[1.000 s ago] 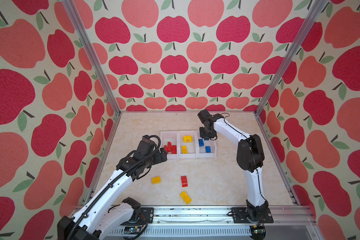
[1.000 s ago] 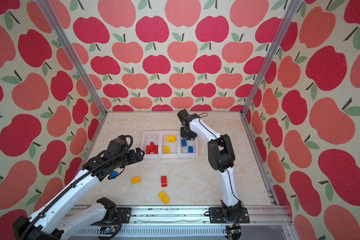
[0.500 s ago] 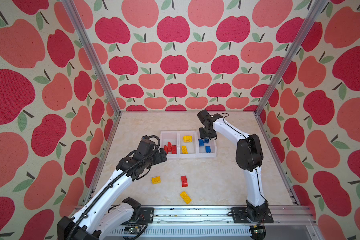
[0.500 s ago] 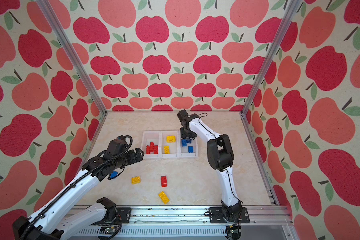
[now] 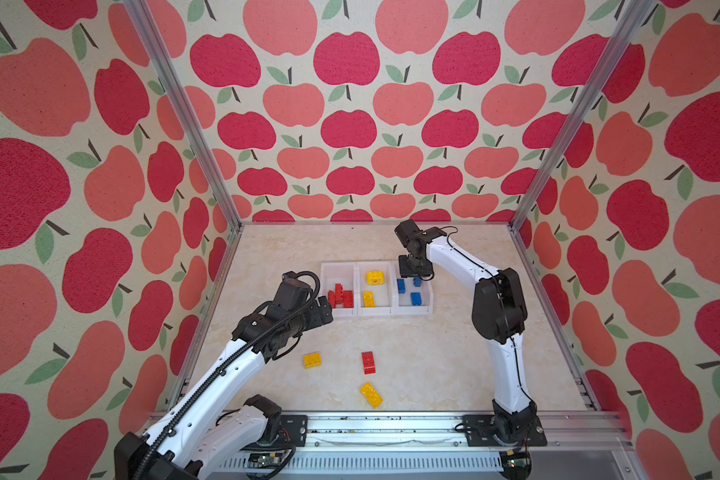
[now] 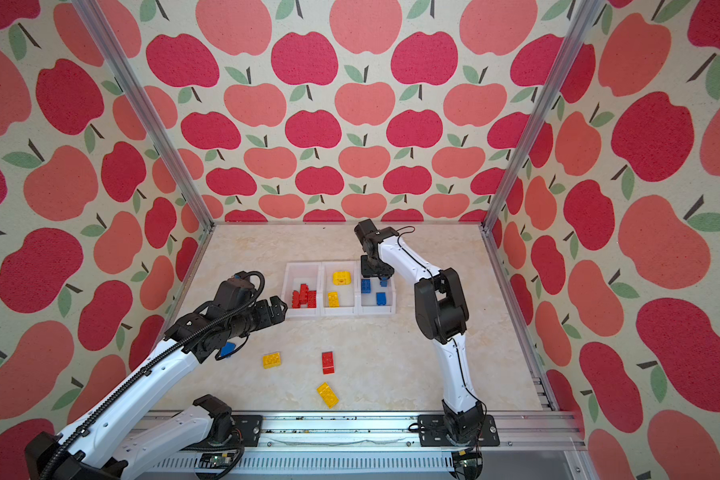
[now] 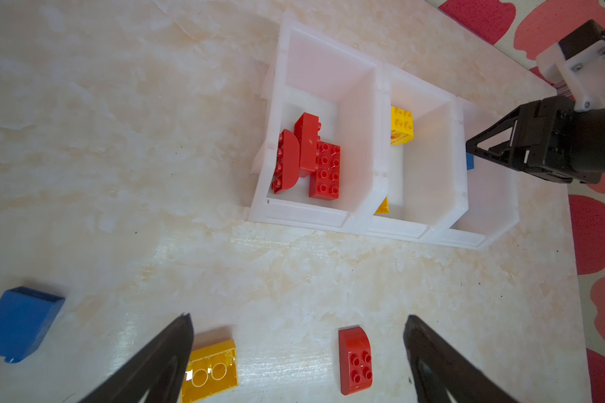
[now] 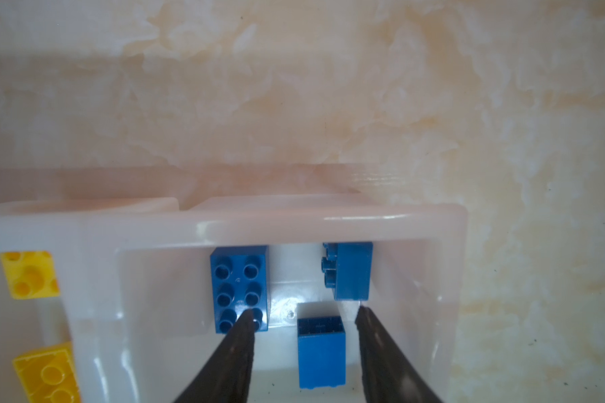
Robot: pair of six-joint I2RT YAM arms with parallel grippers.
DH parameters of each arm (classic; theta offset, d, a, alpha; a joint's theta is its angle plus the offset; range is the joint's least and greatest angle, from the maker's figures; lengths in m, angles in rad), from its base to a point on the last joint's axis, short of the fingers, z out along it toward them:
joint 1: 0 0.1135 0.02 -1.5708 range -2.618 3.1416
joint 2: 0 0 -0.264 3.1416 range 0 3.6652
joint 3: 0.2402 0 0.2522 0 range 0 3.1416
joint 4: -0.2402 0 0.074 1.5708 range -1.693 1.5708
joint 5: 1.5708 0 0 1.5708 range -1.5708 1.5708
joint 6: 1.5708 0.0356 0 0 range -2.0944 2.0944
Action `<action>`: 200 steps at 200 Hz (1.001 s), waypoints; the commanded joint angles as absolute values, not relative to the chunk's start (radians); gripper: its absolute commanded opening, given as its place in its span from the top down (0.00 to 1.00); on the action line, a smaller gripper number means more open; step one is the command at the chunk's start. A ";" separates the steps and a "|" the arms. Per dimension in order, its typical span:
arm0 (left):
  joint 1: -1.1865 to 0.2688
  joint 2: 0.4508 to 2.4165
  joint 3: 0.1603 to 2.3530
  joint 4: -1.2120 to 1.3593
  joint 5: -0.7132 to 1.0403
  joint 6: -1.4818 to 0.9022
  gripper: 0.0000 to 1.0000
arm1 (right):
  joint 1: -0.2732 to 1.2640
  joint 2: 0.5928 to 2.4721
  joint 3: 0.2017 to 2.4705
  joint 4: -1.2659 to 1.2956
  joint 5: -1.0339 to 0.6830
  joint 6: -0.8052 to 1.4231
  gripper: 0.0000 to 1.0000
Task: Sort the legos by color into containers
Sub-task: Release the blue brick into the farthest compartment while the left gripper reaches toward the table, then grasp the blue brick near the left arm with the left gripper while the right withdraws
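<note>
Three joined white containers [image 5: 375, 312] [image 6: 337, 312] stand mid-table; the left one holds red legos [image 5: 341, 296], the middle one yellow legos [image 5: 375, 277], the right one blue legos [image 5: 415, 297]. My right gripper [image 5: 412, 272] [image 8: 304, 310] hangs open over the right bin. A blue brick [image 8: 321, 352] lies on the bin floor between its fingers, touching neither. My left gripper [image 5: 325, 305] [image 7: 299, 316] is open and empty, above the table by the left bin's near corner. Loose on the table lie a yellow brick [image 7: 210, 370], a red brick [image 7: 355, 359], another yellow brick [image 5: 371, 394] and a blue brick [image 7: 18, 322].
Apple-patterned walls and metal posts [image 5: 558, 137] close in the marble table on three sides. A metal rail [image 5: 391, 428] with both arm bases runs along the front edge. The loose blue brick [image 6: 226, 350] lies beneath my left arm.
My right gripper's jaws have spread apart and a third blue brick now lies in the right bin. The left arm has hardly moved.
</note>
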State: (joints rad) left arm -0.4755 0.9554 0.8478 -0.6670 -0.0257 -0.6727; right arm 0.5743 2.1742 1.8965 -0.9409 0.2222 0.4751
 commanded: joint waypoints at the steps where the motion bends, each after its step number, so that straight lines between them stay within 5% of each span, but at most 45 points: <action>1: -0.458 0.957 0.850 -0.735 -0.074 -0.703 0.04 | 0.578 2.088 1.846 -0.953 0.202 0.493 0.43; 79: -0.300 0.990 0.875 -0.851 -0.076 -0.723 0.04 | 0.590 1.888 1.660 -0.942 0.159 0.515 0.25; 200: 0.048 1.023 0.801 -0.856 0.090 -0.738 0.09 | 0.611 1.692 1.427 -0.895 0.018 0.558 0.19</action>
State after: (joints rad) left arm 0.0036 1.0092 0.8207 -0.8234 0.0429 -0.7212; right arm 0.6022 1.7428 1.4670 -0.9119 0.0673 0.5297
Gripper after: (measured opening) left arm 0.911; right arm 0.806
